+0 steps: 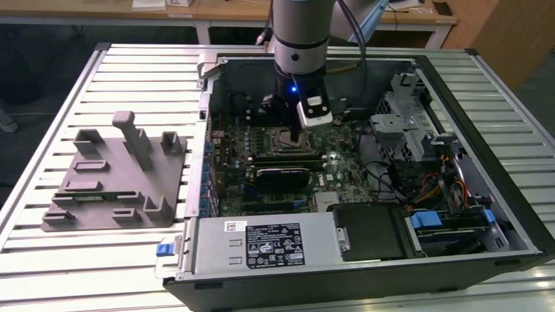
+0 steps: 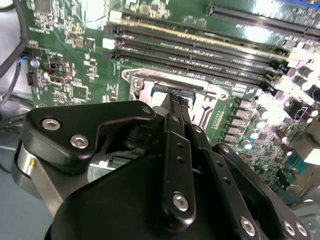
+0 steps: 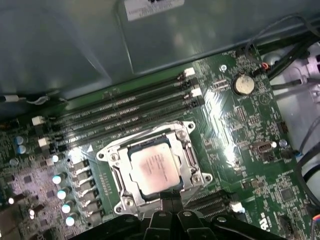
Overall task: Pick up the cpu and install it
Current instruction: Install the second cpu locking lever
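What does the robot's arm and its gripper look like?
The arm is a silver-grey tube with black joint bands and a small blue light; a white camera block is mounted near its wrist. The gripper is matte black, built of linked bars fastened with silver screws, ending in narrow black fingers.

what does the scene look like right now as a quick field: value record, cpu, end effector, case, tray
cpu: silver-topped chip lying flat inside the socket frame on the motherboard
end effector: low over the socket's edge, fingertips together, nothing seen between them
case: open computer case lying on the slatted table
tray: grey fixture tray on the exterior view's left, outside the case
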Action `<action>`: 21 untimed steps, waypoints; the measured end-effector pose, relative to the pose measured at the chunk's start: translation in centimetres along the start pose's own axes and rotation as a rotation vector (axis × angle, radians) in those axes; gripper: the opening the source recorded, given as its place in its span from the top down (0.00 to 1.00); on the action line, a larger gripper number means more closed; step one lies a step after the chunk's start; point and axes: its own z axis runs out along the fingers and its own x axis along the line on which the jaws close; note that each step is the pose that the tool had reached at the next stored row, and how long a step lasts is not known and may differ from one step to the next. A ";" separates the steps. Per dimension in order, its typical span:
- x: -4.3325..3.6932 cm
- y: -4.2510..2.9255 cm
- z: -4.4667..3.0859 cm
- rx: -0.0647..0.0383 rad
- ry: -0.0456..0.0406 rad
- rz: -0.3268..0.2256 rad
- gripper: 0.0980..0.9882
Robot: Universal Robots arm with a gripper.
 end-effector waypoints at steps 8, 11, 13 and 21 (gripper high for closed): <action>-0.35 -1.01 -0.03 0.000 0.0000 0.000 0.99; -0.48 -1.38 -0.04 0.000 -0.0001 0.000 0.99; -0.53 -1.52 -0.02 0.001 -0.0002 -0.002 0.99; -0.20 -1.77 0.22 -0.002 0.0028 -0.061 0.99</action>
